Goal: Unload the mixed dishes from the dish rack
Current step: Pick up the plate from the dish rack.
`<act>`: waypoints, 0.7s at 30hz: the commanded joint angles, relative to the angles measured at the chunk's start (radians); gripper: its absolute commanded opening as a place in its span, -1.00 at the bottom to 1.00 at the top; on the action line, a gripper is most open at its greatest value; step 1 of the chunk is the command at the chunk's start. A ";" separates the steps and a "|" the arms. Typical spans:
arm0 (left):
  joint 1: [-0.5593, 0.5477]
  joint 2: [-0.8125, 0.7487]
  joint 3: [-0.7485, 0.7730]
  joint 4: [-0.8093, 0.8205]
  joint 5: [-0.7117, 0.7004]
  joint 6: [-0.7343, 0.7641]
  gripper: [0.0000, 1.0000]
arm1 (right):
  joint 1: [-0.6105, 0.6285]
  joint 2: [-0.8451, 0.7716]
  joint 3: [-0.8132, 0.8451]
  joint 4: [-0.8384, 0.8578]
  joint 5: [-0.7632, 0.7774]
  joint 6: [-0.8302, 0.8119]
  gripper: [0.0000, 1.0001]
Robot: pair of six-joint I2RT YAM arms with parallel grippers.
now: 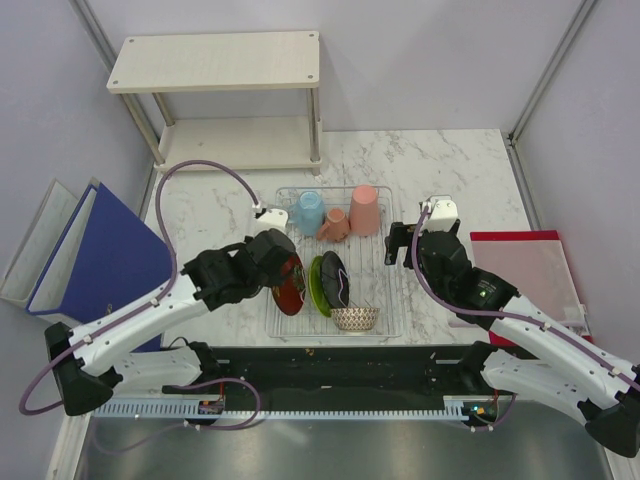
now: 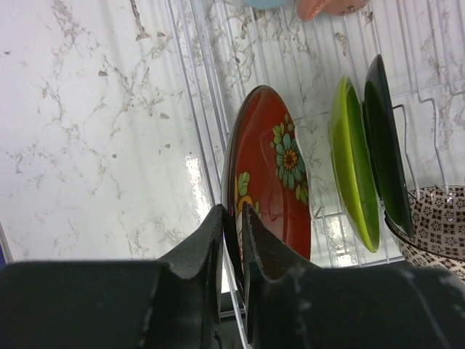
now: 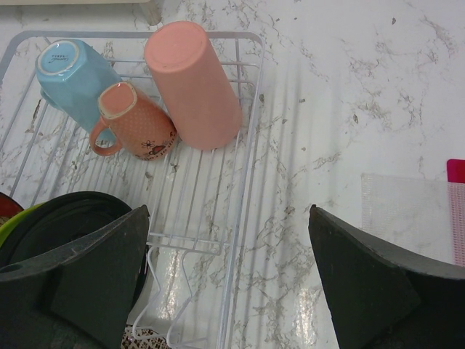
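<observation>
Looking down from the top camera, the dish rack (image 1: 372, 268) sits mid-counter (image 1: 470, 170) with all the dishes in it. A red-brown plate (image 1: 291, 285), lime green plate (image 1: 317, 287) and black plate (image 1: 336, 279) stand on edge. A net-patterned bowl (image 1: 355, 318) is at the near end. A light blue cup (image 1: 310, 212), tall salmon cup (image 1: 365, 209) and small salmon mug (image 1: 334, 224) sit at the far end. The left gripper (image 1: 283, 272) is at the red-brown plate; the right gripper (image 1: 400, 243) hovers by the rack's right rim.

The left wrist view shows the jaws clenched on the red-brown plate's rim, one finger on each face. The plate looks glazed (so stiff, slick and chippable) and light enough for an edge pinch, though it may swing. Lifting it straight up out of the wires seems wise.

From the right wrist, the jaws are spread wide and hold nothing, above the rim near the cups. Those look easiest taken across their walls.
</observation>
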 commanded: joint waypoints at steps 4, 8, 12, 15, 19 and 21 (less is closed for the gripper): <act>-0.006 -0.057 0.114 0.045 -0.054 0.082 -0.97 | 0.003 -0.007 0.000 0.004 0.020 0.016 0.96; -0.006 -0.071 0.122 0.045 -0.038 0.069 -0.97 | 0.003 -0.013 0.001 0.003 0.020 0.016 0.96; -0.006 -0.088 0.162 0.043 -0.041 0.079 -0.96 | 0.003 -0.010 0.018 0.003 0.020 0.013 0.96; -0.006 -0.103 0.194 0.045 -0.037 0.077 -0.97 | 0.003 -0.004 0.031 0.003 0.010 0.026 0.96; -0.006 -0.142 0.225 0.081 0.011 0.057 -0.96 | 0.003 -0.010 0.060 0.010 -0.037 0.082 0.96; -0.006 -0.180 0.222 0.118 0.037 0.046 -0.97 | 0.003 -0.028 0.075 0.026 -0.104 0.096 0.96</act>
